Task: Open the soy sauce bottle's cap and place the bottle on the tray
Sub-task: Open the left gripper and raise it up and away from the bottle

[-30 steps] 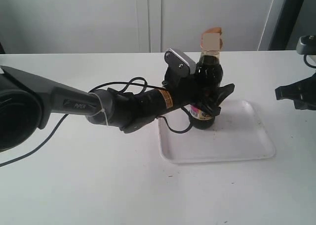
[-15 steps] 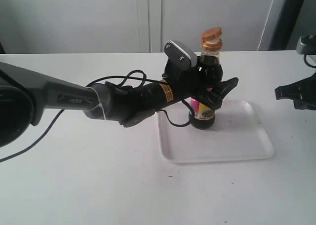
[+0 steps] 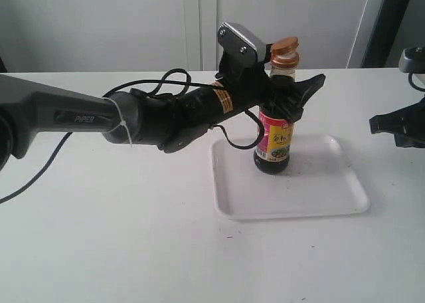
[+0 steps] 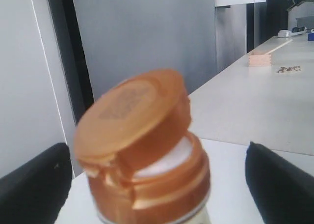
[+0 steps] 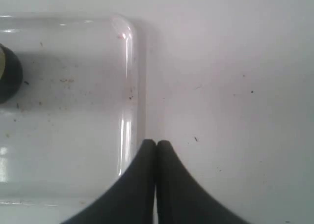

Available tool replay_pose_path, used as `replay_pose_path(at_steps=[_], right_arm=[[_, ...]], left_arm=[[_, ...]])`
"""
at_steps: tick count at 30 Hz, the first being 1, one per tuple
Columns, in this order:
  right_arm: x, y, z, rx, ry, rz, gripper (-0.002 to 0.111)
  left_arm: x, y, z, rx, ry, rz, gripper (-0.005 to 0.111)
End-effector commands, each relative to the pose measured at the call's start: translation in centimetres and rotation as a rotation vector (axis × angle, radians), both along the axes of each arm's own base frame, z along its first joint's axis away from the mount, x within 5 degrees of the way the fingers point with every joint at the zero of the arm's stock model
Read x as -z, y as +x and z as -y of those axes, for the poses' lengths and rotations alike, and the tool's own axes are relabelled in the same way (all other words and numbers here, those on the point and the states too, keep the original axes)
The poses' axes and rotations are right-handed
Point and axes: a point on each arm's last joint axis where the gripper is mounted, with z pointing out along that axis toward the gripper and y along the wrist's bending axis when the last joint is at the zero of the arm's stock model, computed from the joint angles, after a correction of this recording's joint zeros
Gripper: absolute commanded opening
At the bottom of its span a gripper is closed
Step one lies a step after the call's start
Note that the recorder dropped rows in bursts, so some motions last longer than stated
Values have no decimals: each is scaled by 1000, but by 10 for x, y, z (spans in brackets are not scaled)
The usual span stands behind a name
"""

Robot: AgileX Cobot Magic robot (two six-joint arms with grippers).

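Observation:
The soy sauce bottle (image 3: 273, 140) stands upright on the white tray (image 3: 319, 190), its red-and-yellow label facing the exterior view. Its copper-orange cap (image 3: 285, 50) has the flip lid tilted partly up, and a white insert shows underneath in the left wrist view. My left gripper (image 3: 293, 96) is open and straddles the bottle's neck and shoulders; its black fingers (image 4: 277, 184) stand well apart on either side of the cap (image 4: 142, 150) without touching it. My right gripper (image 3: 397, 127) is shut on nothing at the far right, over the table just outside the tray's rim (image 5: 132, 62). The bottle's dark base (image 5: 7, 74) shows there too.
The left arm and its looping black cable (image 3: 166, 84) stretch across the white table (image 3: 133, 236) from the left. A white wall (image 3: 133, 24) stands behind the table. In the left wrist view a small wooden box (image 4: 259, 59) lies on a distant surface.
My left gripper has risen from around the bottle's body to its neck, uncovering the label. The bottle stays standing on the tray. The right gripper has not moved.

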Motion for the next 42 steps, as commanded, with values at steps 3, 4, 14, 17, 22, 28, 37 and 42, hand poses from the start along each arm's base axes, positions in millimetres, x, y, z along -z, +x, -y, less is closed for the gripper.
replay_pose_path(at_steps=[3, 4, 14, 17, 22, 28, 37, 42], right_arm=[[2, 1, 0, -1, -2, 1, 0], [2, 1, 0, 0, -1, 1, 0], [2, 1, 0, 1, 0, 1, 0], [2, 1, 0, 1, 0, 1, 0], [2, 1, 0, 4, 7, 2, 0], [2, 1, 0, 0, 4, 2, 0], [2, 1, 0, -12, -3, 3, 0], [2, 1, 0, -13, -3, 3, 0]], left_arm=[[-15, -3, 0, 4, -43, 32, 96], [-16, -3, 0, 6, -56, 37, 96], [-46, -8, -6, 1, -102, 85, 96], [-58, -11, -8, 0, -117, 103, 96], [-72, -13, -11, -4, -127, 118, 96], [-86, -18, -14, -2, -76, 129, 94], [-110, -28, -25, -32, 93, 104, 64], [-125, -35, -32, -39, 178, 123, 31]])
